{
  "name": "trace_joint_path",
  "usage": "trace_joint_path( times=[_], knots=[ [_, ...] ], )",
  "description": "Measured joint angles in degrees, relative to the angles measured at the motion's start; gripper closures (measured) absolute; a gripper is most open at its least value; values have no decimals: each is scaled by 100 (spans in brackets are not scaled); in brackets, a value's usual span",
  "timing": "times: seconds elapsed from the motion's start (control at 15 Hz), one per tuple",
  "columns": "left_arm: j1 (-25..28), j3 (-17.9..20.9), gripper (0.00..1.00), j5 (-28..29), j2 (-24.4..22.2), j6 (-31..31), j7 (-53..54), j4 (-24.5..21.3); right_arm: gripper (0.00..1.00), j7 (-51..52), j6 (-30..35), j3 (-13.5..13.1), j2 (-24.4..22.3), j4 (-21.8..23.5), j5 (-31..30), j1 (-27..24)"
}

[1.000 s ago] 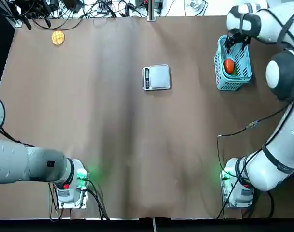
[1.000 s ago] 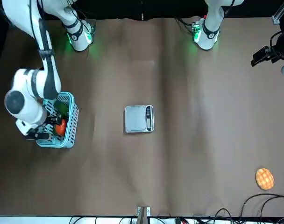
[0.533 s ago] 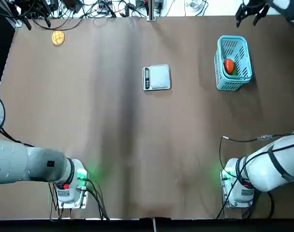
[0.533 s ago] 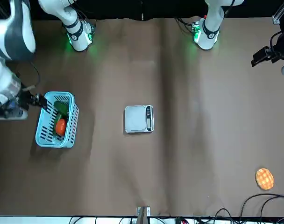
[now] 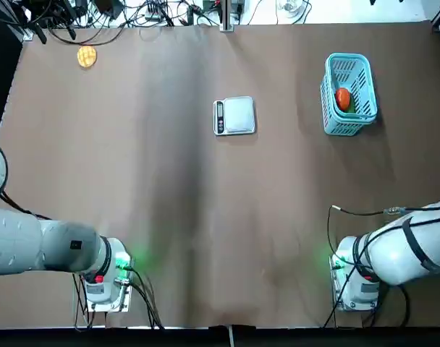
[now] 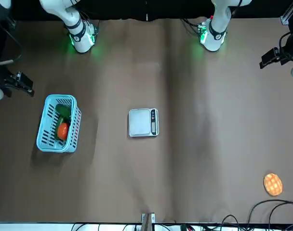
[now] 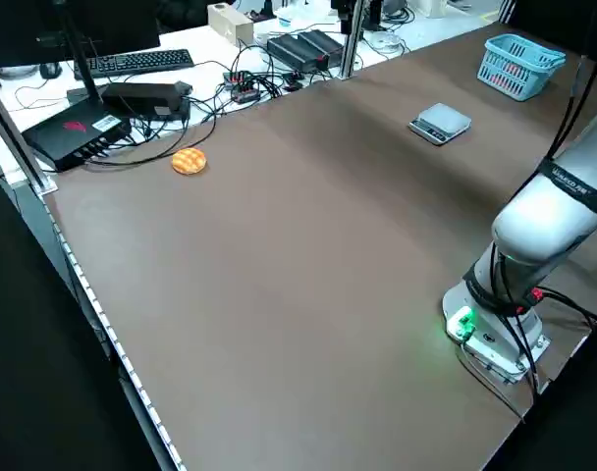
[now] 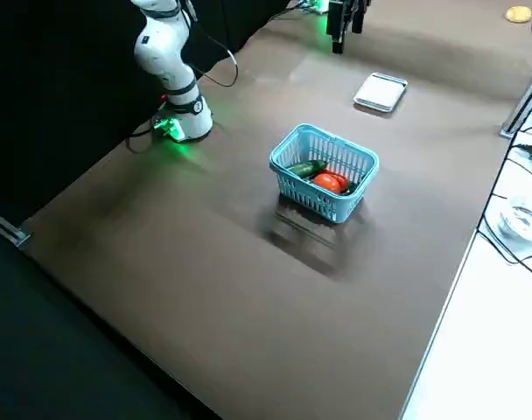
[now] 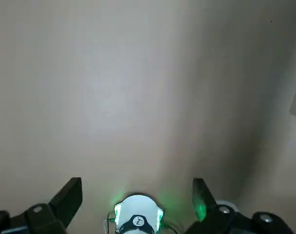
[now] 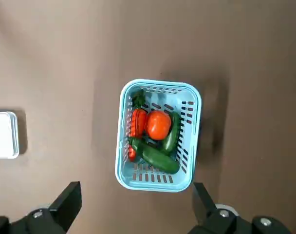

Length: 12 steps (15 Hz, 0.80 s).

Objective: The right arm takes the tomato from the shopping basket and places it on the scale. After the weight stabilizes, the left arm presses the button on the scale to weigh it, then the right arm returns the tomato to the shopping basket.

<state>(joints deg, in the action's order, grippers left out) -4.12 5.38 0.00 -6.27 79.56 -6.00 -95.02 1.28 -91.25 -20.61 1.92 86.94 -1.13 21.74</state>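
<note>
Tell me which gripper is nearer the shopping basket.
Right. The right gripper hangs open just off the shopping basket, toward its base side; the left gripper is across the table, past the scale.

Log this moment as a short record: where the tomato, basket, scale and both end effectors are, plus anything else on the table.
tomato: inside the shopping basket, beside green vegetables
scale: table centre, platform bare
right end effector: open, empty, high above the basket
left end effector: open, empty, over bare table
stray item: flat orange round item near the far left corner
task stage: tomato in basket, nothing on scale
</note>
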Motion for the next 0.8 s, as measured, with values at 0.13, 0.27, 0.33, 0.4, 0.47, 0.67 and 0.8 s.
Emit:
trace_joint_path(
  times=[0.13,0.27,0.33,0.4,0.47,0.67,0.8],
  knots=[
    [0,0,0,0,-4,0,-1,6,0,37,63,922,10,-18,-7,-865],
    [0,0,0,0,-13,0,-2,6,0,44,448,1620,15,-18,-13,-1532],
    [0,0,0,0,-13,0,-3,6,0,72,467,1661,16,-15,-8,-1642],
    [1,0,0,0,-13,0,-4,6,0,149,469,1668,16,-9,-4,-1735],
    [5,1,0,0,-13,0,-5,6,0,201,470,1668,16,1,-2,-1804],
    [12,2,0,0,-13,0,-7,6,0,259,441,1670,23,23,-1,-1867],
    [14,2,0,0,-13,0,-7,6,0,259,435,1685,23,30,0,-1867]
  ],
)
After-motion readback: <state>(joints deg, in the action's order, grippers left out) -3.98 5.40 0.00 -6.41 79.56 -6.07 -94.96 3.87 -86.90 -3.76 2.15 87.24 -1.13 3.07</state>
